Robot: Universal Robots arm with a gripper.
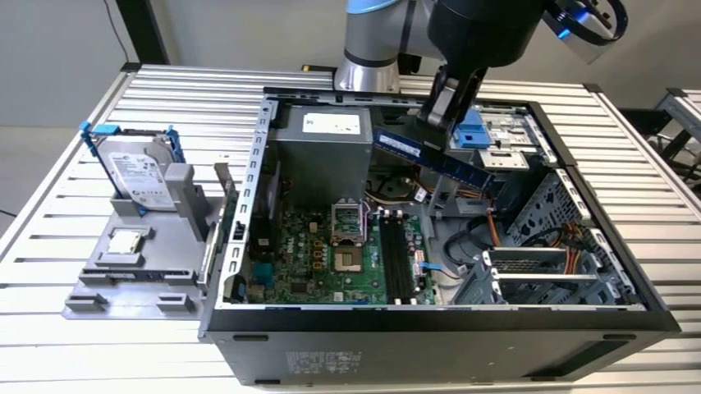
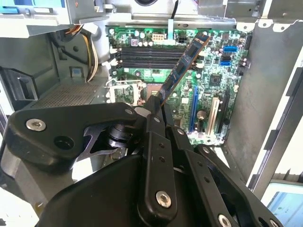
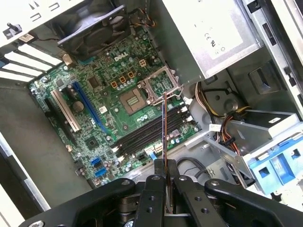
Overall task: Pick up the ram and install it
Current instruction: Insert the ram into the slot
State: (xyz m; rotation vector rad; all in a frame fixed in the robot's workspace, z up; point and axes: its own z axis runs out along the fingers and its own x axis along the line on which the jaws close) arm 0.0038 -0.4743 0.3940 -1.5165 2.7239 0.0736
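Ram (image 1: 438, 160) is pinched between the fingers of the hand (image 1: 436, 123), which are closed tight on its thin faces. It projects past the fingertips, tilted, in the air inside the open computer case (image 1: 438, 324), touching nothing else. This grip, I think, leaves its contact edge free. Below the hand lies the motherboard (image 3: 94, 94), and its black memory slots (image 3: 147, 132) are beneath the stick, which is not yet seated. The case stands on the slatted desk (image 1: 66, 345).
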